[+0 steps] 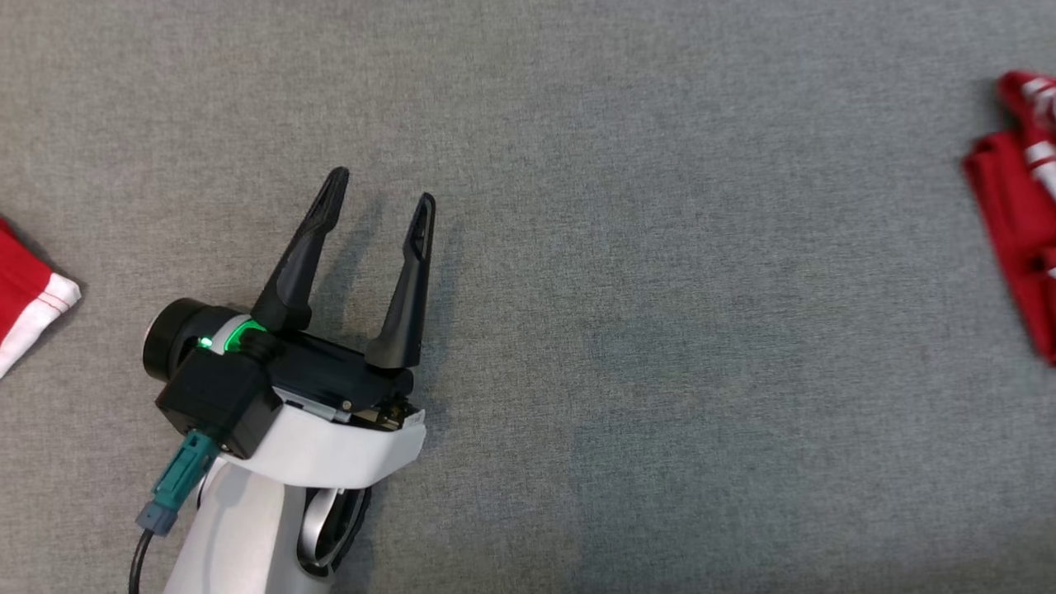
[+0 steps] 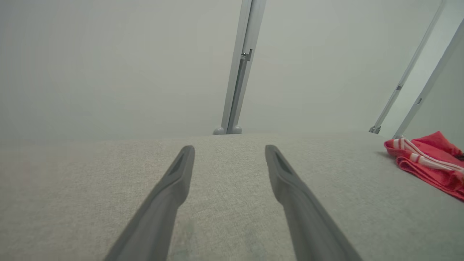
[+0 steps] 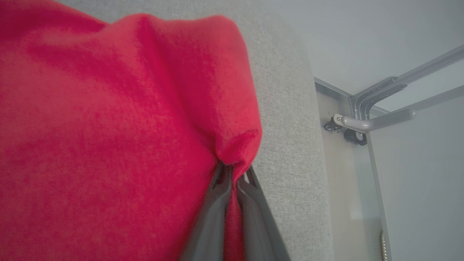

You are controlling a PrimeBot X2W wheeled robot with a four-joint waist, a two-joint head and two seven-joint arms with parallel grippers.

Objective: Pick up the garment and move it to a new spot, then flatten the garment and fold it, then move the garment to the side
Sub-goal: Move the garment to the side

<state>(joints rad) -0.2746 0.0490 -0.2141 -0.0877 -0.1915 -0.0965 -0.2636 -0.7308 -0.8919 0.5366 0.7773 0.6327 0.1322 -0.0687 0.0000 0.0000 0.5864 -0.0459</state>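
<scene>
**Head view.** The red garment (image 1: 1019, 214), white-striped, lies bunched at the 3 o'clock edge of the grey counter (image 1: 660, 330). Its long axis runs roughly from 12 to 6 o'clock, with the striped end toward 12. The picture's edge cuts off its far side.

**Right wrist view.** The right claw (image 3: 235, 170) is pressed together on a pinched fold of the garment. The red cloth spreads from the fingertips toward 9 and 12 o'clock.

**Left claw.** The left claw (image 1: 381, 190) sits at 9 o'clock in the head view. Its fingers stand wide apart, point toward 12 to 1 o'clock, and hold nothing. It is well apart from the garment.

**Other cloth.** A red-and-white cloth corner (image 1: 25, 301) lies at the 9 o'clock edge.
</scene>
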